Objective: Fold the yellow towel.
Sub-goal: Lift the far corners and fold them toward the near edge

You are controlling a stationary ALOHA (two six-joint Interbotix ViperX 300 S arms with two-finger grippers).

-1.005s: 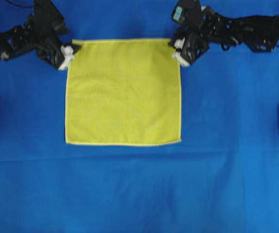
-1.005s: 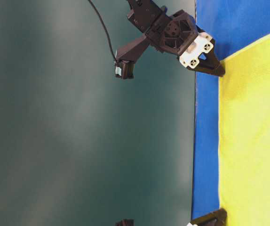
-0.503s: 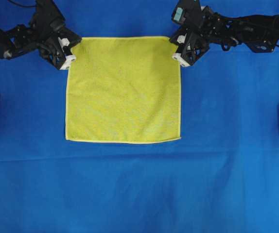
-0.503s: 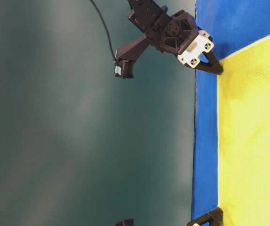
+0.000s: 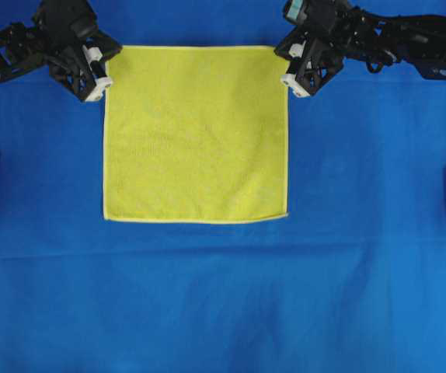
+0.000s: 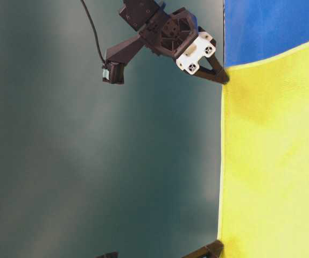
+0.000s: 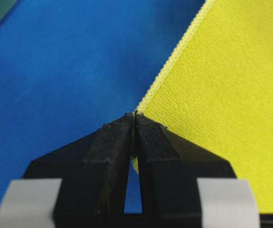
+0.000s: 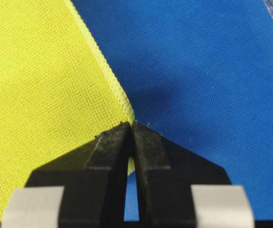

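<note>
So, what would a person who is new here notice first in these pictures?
First, the bright yellow towel, spread square on the blue cloth in the upper middle of the overhead view. Then the two black grippers at its far corners: the left gripper and the right gripper, each shut on a corner.

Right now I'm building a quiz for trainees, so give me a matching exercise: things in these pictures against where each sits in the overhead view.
Things:
1. left pincer
2. right pincer
3. thin square bright yellow microfibre towel
4. blue cloth table cover

Places:
A. shut on the towel's top right corner
B. spread under everything
C. shut on the towel's top left corner
D. spread out unfolded between the two pincers

Pairs: 1-C, 2-A, 3-D, 4-B
</note>
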